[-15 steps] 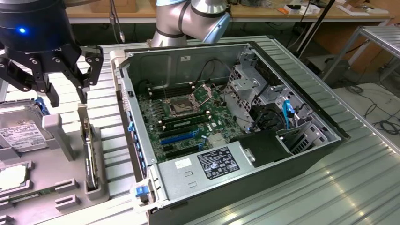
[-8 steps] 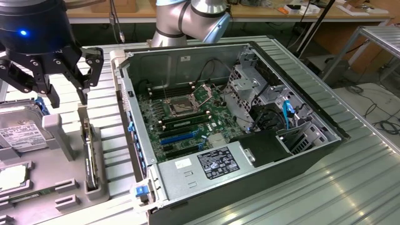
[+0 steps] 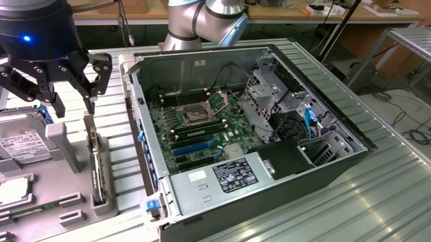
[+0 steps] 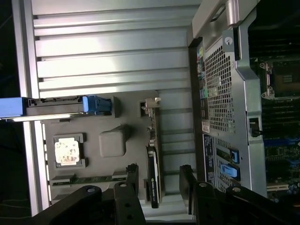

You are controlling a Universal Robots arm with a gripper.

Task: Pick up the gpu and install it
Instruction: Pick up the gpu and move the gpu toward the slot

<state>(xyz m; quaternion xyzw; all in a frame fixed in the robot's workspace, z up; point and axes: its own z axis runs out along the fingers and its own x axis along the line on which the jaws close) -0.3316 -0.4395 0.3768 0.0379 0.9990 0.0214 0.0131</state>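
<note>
Gripper (image 3: pixel 74 107) spread wide, empty, over gpu (image 3: pixel 97 164) stood edgewise in holder (image 3: pixel 67 151). Judged light, stiff, fragile; best pinched across its faces.

Black gpu (image 4: pixel 153 173), grey tray (image 4: pixel 129 117)

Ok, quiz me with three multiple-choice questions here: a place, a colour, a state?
1. Where is the gpu? A flat on the floor; B on edge in the grey holder; C held in the air.
2. What colour is the cable inside the computer case? A red; B yellow; C blue.
3. How is the gripper? A open and empty; B shut on the gpu; C shut on a drive.
1 B: it stands in a holder slot. 2 C: the cable is blue. 3 A: its jaws stand apart above the gpu.
</note>
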